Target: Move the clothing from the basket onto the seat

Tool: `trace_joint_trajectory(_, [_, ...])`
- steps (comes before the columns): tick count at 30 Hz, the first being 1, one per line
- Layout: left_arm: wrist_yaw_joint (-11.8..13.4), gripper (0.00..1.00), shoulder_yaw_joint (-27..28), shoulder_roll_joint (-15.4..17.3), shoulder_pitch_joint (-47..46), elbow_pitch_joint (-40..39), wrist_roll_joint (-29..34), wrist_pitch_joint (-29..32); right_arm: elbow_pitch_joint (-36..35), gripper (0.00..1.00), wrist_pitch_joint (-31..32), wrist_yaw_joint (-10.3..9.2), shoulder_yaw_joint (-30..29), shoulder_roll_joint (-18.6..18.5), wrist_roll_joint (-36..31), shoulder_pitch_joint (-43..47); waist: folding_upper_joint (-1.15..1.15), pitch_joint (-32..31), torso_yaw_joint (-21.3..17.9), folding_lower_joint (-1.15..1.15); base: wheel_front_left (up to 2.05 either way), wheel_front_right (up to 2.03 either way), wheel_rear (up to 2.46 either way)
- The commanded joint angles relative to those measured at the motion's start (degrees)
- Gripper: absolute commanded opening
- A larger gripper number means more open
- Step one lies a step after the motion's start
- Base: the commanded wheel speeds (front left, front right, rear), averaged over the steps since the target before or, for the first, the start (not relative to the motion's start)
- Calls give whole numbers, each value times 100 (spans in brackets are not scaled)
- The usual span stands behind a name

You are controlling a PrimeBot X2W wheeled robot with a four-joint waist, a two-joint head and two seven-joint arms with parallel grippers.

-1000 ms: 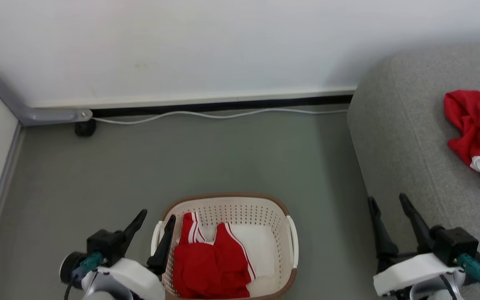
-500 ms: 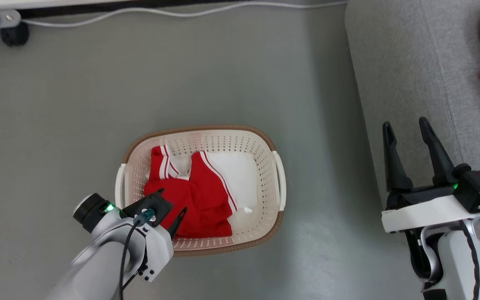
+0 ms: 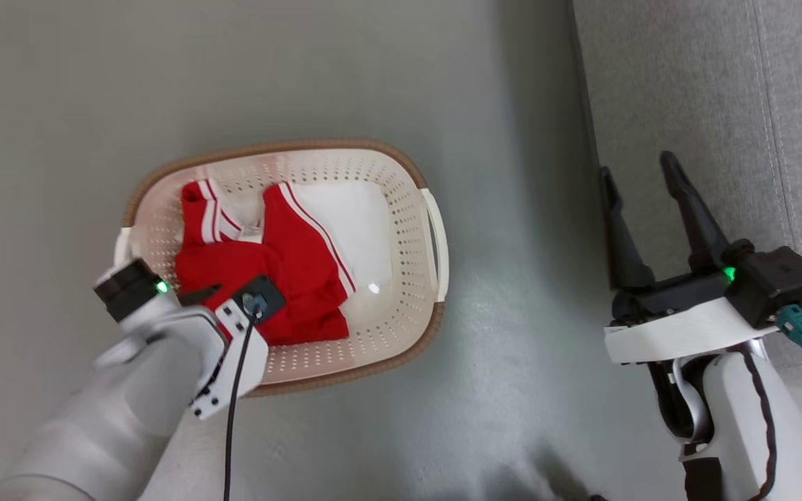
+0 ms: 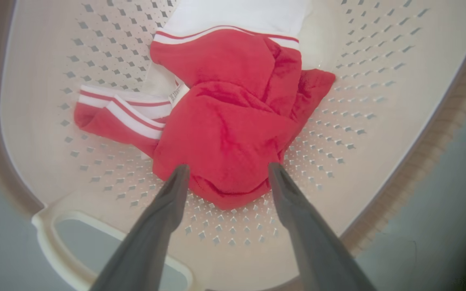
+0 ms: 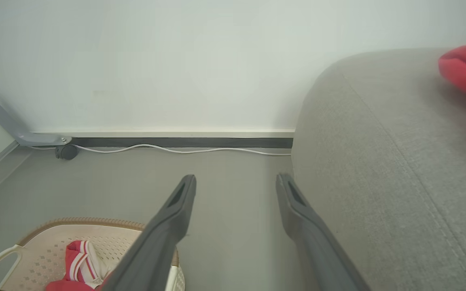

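Clothing [image 4: 233, 121] lies in basket [image 4: 34, 81] beneath spread left hand [image 4: 227, 167]; right hand [image 3: 638, 167] spread

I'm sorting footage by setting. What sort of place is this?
Probably a living room or a home-like mock-up: a grey upholstered couch against a plain white wall, a laundry basket holding red clothing on the floor, and a cable along the skirting.

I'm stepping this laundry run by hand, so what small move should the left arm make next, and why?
Probably lower the left tool slightly and close it on the red clothing. Its jaws stand open either side of the nearest bunched fold in the basket, and nothing is gripped yet.
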Motion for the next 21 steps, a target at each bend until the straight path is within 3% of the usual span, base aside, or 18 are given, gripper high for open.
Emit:
trace_joint_trajectory(1, [-22, 100, 37, 87, -143, 38, -67, 15, -141, 100, -34, 22, 180, -28, 41, 25, 0, 223, -146, 0, 0, 0, 0])
trace_joint_trajectory(21, [-23, 100, -862, 94, -1252, 709, -361, 348, -395, 100, -34, 22, 648, -28, 186, -429, 0, 1443, -432, 0, 0, 0, 0])
